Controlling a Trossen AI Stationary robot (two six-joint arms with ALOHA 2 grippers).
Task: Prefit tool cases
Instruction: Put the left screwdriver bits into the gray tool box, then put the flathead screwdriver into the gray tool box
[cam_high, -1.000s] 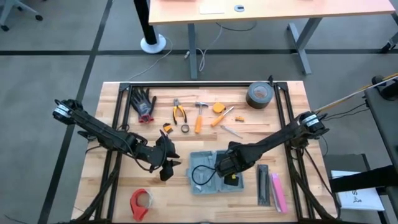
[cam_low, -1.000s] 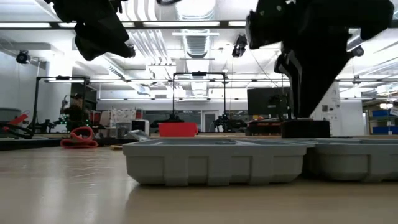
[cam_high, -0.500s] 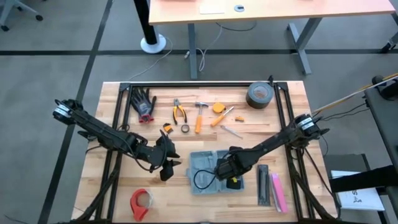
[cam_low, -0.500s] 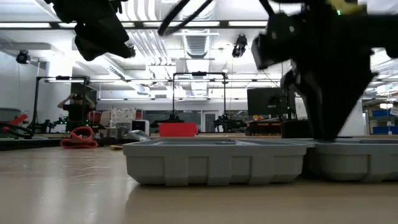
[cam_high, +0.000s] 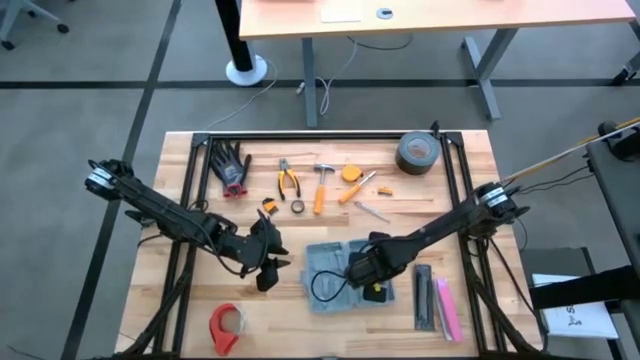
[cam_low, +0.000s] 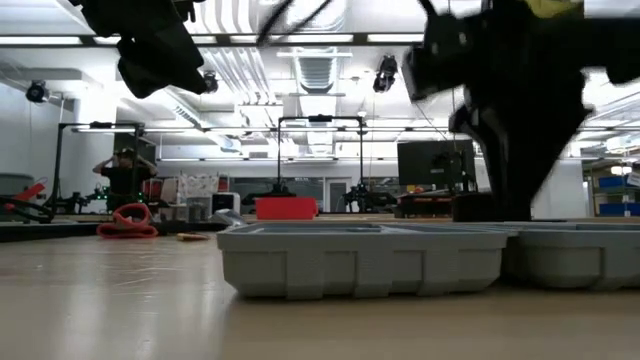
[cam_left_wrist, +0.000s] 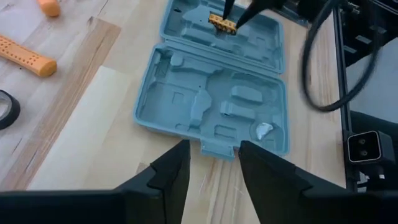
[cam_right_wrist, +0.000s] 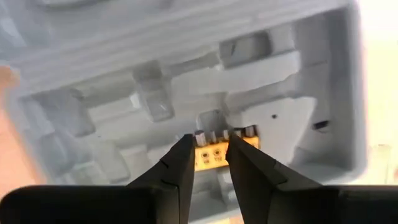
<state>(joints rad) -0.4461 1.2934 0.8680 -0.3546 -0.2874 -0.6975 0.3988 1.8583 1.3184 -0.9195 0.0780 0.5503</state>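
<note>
The tool case lies open near the front centre of the table. The right gripper is clamped on 1 small yellow bit holder over the case's moulded tray. The left gripper, fingers parted and holding nothing, hovers just beside the case.

Lab: camera rigs, desks, ceiling strip lights.

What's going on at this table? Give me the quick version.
The right gripper holds a small yellow bit holder over the tray of the open tool case, near the table's front middle. The left gripper hovers open beside the case, holding nothing. Pliers, a hammer and tape rolls lie unused around it.
</note>
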